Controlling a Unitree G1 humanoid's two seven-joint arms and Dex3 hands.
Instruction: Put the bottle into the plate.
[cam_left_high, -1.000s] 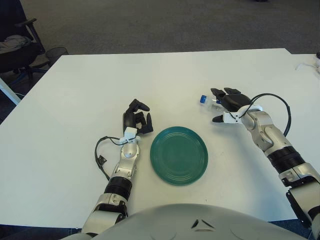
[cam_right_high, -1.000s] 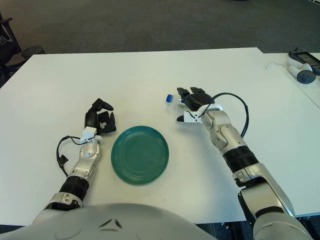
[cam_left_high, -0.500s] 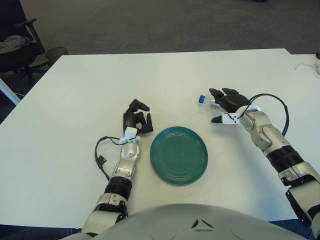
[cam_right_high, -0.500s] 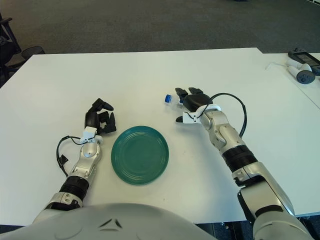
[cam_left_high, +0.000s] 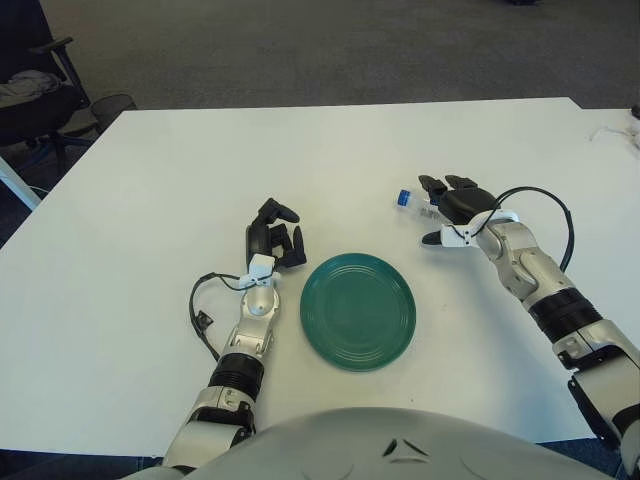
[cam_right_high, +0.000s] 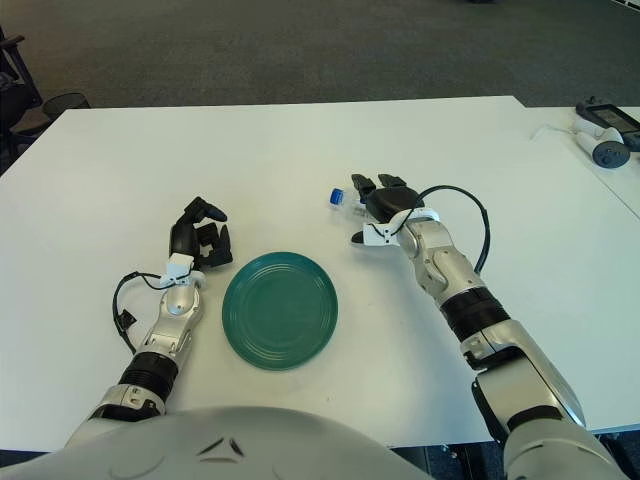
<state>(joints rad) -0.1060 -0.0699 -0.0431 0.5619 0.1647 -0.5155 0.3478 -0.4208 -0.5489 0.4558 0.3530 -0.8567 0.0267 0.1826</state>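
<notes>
The small clear bottle (cam_left_high: 415, 203) with a blue cap lies on its side on the white table (cam_left_high: 150, 180), at about 1 o'clock from the green plate (cam_left_high: 358, 310) and well apart from it, its capped end pointing toward 10 o'clock. The right hand (cam_left_high: 455, 212) is laid over the body of the bottle, so only the cap and neck show clear of it; its dark fingers (cam_left_high: 432, 186) reach past the far side and the thumb sits on the near side, but they are still spread open and have not closed on the bottle. The left hand (cam_left_high: 272, 237) lies on the table just beside the plate's rim at 10 o'clock, fingers curled and holding nothing, and looks idle. The step in hand appears to be bringing the open right hand into place around the bottle. To do it well, the fingers and thumb should likely close across the bottle's width near the middle of its body rather than toward the neck, since a round bottle lying flat may roll or squirt out toward 10 o'clock if squeezed off-centre. A light plastic bottle probably gives under pressure, so a moderate squeeze seems wiser than a hard one. Once it is held, the lift should clear the plate's raised rim before the carry toward 7 o'clock, and the release ought to come low over the plate's centre so the bottle settles rather than rolling off.
</notes>
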